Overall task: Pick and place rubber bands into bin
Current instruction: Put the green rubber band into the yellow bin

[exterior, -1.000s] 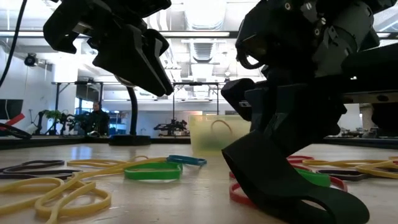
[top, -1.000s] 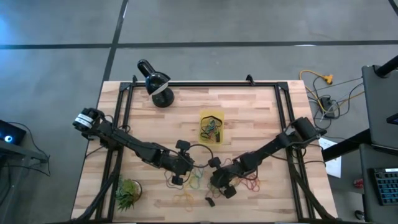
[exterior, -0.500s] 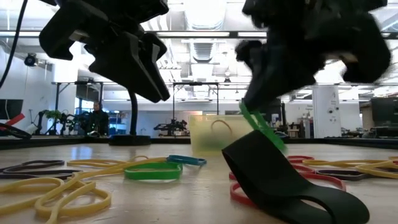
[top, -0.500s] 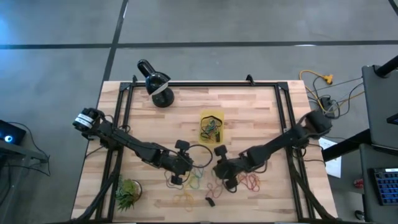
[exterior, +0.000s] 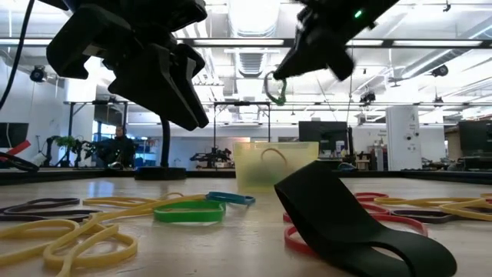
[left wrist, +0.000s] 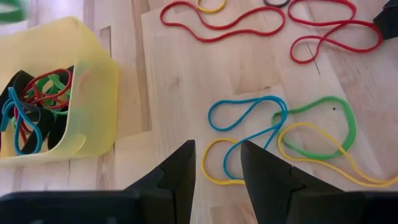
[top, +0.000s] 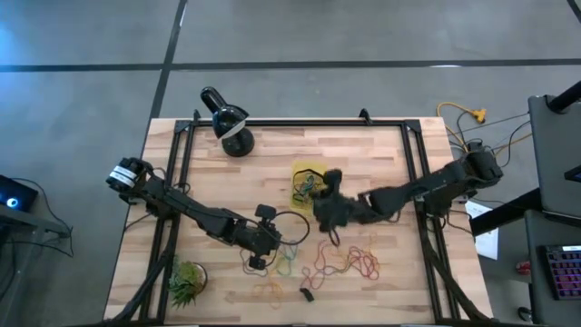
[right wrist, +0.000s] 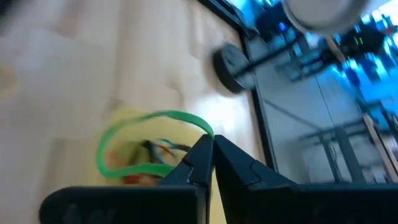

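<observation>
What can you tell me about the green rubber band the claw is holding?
The green rubber band is a thin, bright green stretchy loop. The right claw is shut on one end of it, so it hangs in the air as an open loop, touching nothing else. It sits above the yellow bin, which already holds red, blue and black bands. From table height it shows as a small green curl high up.
</observation>
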